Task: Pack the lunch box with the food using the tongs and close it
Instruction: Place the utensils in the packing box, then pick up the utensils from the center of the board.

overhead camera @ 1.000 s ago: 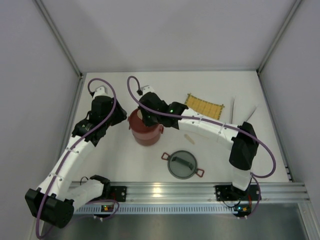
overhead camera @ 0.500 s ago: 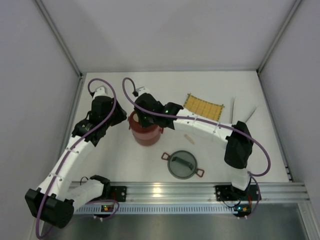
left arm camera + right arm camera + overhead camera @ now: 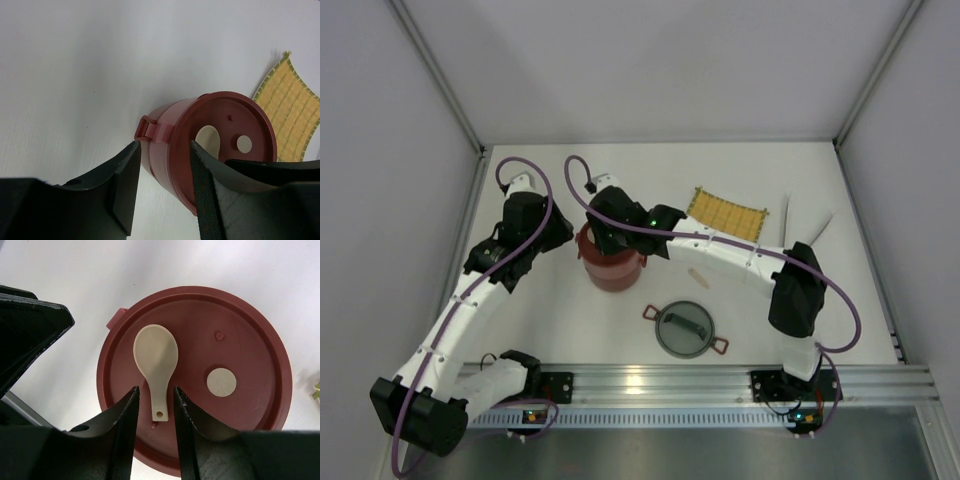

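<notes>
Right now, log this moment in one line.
left tool open beside lunch box | right tool open astride spoon | spoon lying on red lid

In the top view, the top of the lunch box (image 3: 612, 272) is covered by the right arm (image 3: 720, 250), and both claws are hidden beneath their own wrists. The tongs (image 3: 788, 215) are barely told apart from the pale worktop (image 3: 760, 170). A cream piece (image 3: 697, 275) near the box is too small to be identified.

In the left wrist view, the box's lower right is masked by a finger of the left claw (image 3: 164, 143). The mat (image 3: 295, 115) is cut off by the right edge, and the cream spoon (image 3: 209, 137) is seen only in part.

In the right wrist view, the near rim of the lid (image 3: 240, 340) is covered by the right claw (image 3: 155, 388). The box's contents are concealed by the lid.
</notes>
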Controlling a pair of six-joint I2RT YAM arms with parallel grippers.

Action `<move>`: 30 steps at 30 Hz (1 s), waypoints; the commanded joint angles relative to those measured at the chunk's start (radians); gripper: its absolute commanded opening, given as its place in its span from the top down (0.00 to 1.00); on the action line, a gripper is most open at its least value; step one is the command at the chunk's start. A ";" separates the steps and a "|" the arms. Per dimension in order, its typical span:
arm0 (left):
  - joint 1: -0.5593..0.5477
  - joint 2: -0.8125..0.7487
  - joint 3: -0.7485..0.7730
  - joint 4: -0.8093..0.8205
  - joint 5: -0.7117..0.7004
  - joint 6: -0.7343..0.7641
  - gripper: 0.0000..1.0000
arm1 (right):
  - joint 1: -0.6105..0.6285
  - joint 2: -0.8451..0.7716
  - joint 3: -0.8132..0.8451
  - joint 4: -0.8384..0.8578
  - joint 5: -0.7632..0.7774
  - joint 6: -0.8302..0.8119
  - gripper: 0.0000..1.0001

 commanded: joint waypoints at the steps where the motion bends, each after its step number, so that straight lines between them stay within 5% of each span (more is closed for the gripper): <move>1: -0.004 -0.024 0.045 0.006 -0.004 0.003 0.51 | 0.025 -0.083 0.037 0.010 0.022 -0.008 0.66; 8: -0.004 -0.022 0.048 0.006 -0.007 0.007 0.51 | 0.017 -0.254 -0.052 -0.001 0.127 -0.016 0.65; 18: -0.002 -0.022 0.057 0.009 0.009 0.009 0.51 | -0.142 -0.637 -0.633 0.082 0.253 0.093 0.61; 30: -0.002 -0.028 0.056 0.010 0.017 -0.002 0.51 | -0.236 -0.560 -0.899 0.244 0.177 0.113 0.62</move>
